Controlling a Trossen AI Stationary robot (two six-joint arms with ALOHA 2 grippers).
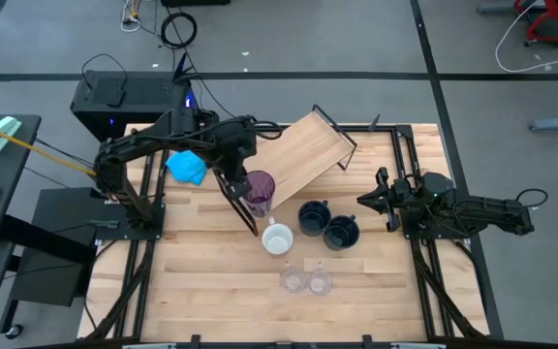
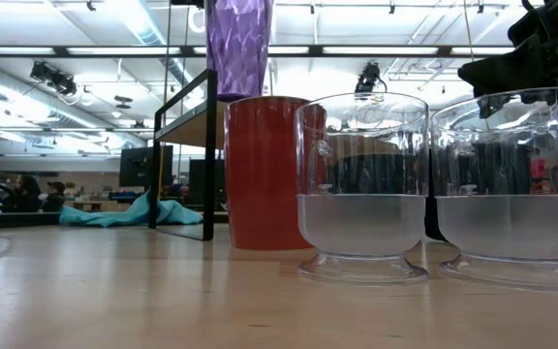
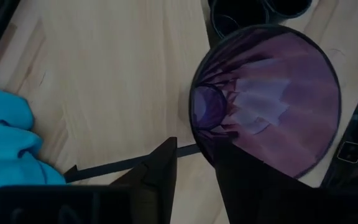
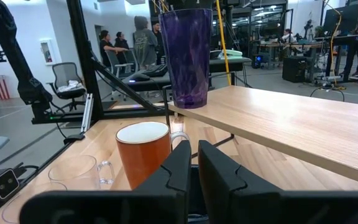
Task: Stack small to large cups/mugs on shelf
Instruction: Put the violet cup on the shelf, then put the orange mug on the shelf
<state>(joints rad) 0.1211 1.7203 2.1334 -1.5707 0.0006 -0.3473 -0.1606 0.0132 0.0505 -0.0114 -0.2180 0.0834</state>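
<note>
Wooden slats of the tabletop (image 1: 201, 291) fill the overhead view, with the shelf (image 1: 303, 155) lying askew near its far edge and the remaining cups grouped in front of it. A translucent purple tumbler (image 1: 259, 191) stands upright at the shelf's near left corner; the right wrist view shows its base on the corner of the board. The left gripper (image 1: 237, 184) sits just beside the tumbler on its left, one finger (image 3: 160, 171) outside the wall and the other reaching across the rim, with a gap between them; whether either finger presses the plastic cannot be told. The tumbler's long axis runs vertically, at an angle to the tilted fingers, so any coming lift or release would run straight up along it. The red mug (image 1: 277, 238) stands just in front of the tumbler, the two dark navy mugs (image 1: 326, 225) to its right, the two small clear glasses (image 1: 304, 281) nearer the front. The right gripper (image 1: 380, 200) waits at the right side of the table, fingers nearly together and empty. The left arm is clearly nearer the tumbler.
</note>
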